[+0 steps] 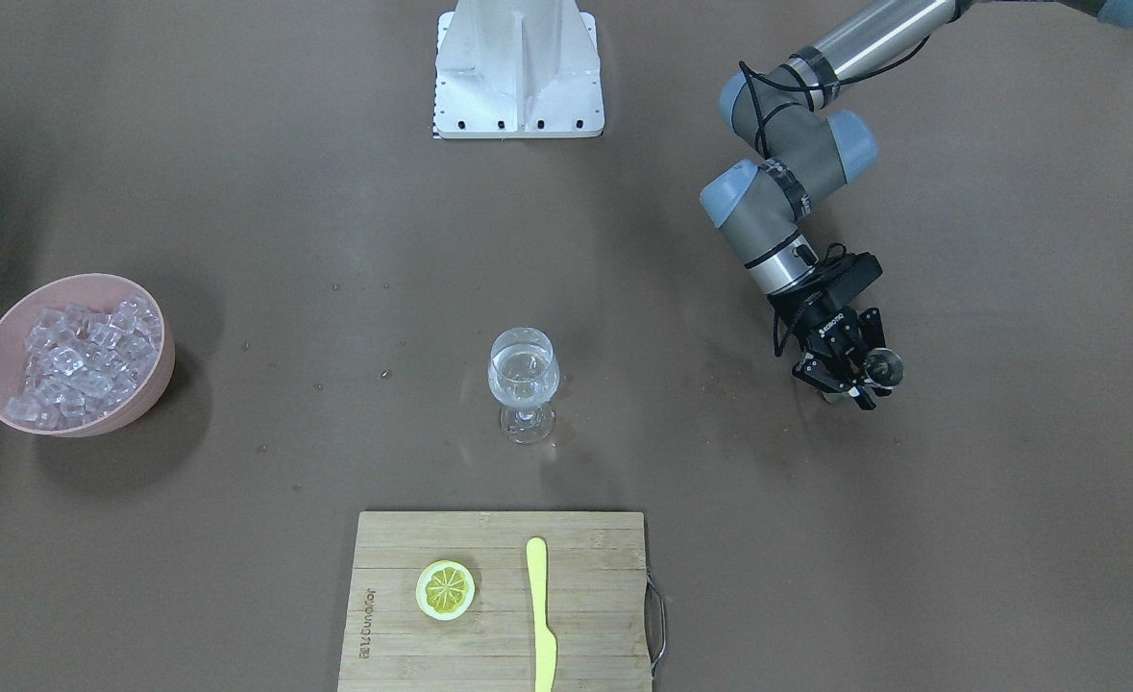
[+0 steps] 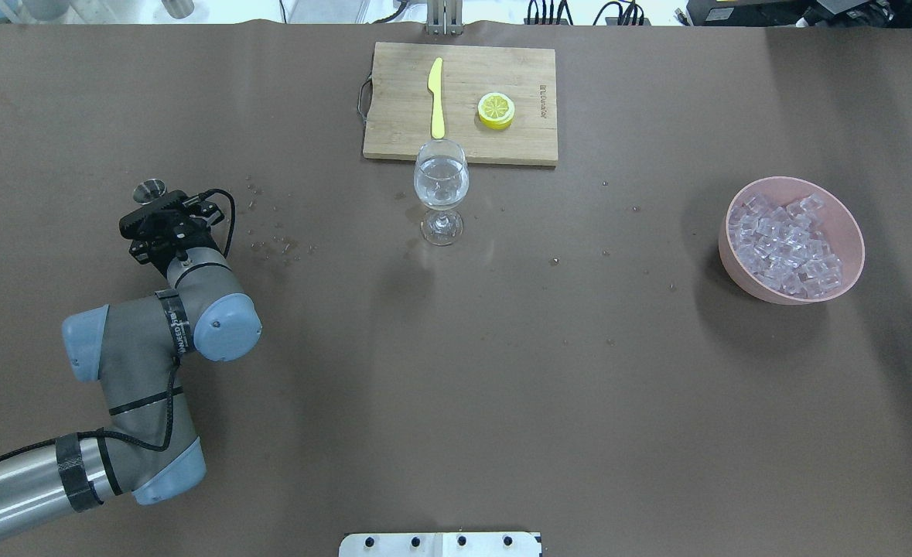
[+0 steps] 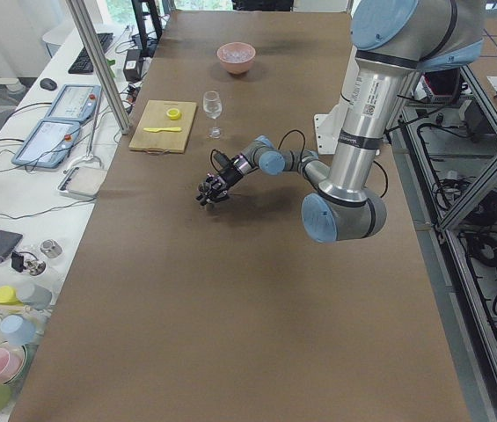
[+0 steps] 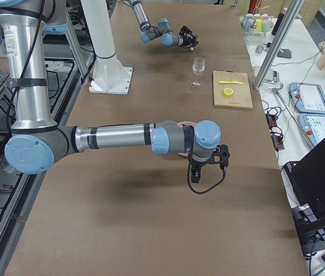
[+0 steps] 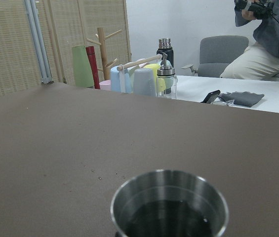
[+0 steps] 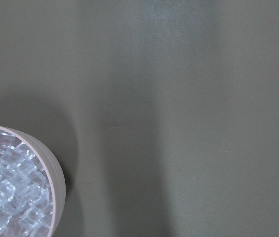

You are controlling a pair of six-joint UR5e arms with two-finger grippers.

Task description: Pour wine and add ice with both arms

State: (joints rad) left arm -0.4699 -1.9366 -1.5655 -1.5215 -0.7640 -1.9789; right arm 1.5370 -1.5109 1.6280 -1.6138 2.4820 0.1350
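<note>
A stemmed glass [image 1: 524, 380] stands mid-table with the wine [image 2: 441, 189], a clear liquid, in its bowl. The ice [image 1: 86, 360], a heap of clear cubes, fills a pink bowl [image 1: 143, 408] at the table's right end [image 2: 742, 278]. My left gripper [image 1: 849, 370] is low over the table, far to the glass's left, shut on a small upright metal cup [image 2: 148, 189]; that cup [image 5: 169, 205] fills the bottom of the left wrist view. My right gripper [image 4: 199, 172] hangs near the bowl, whose rim [image 6: 55, 182] shows below it. It is open.
A wooden cutting board [image 1: 585, 615] lies beyond the glass, with a lemon slice [image 1: 445, 589] and a yellow knife [image 1: 540, 615] on it. The white pedestal [image 1: 518, 67] stands at the robot's edge. Small specks dot the cloth between cup and glass. A seated person [image 5: 265, 34] is behind the table.
</note>
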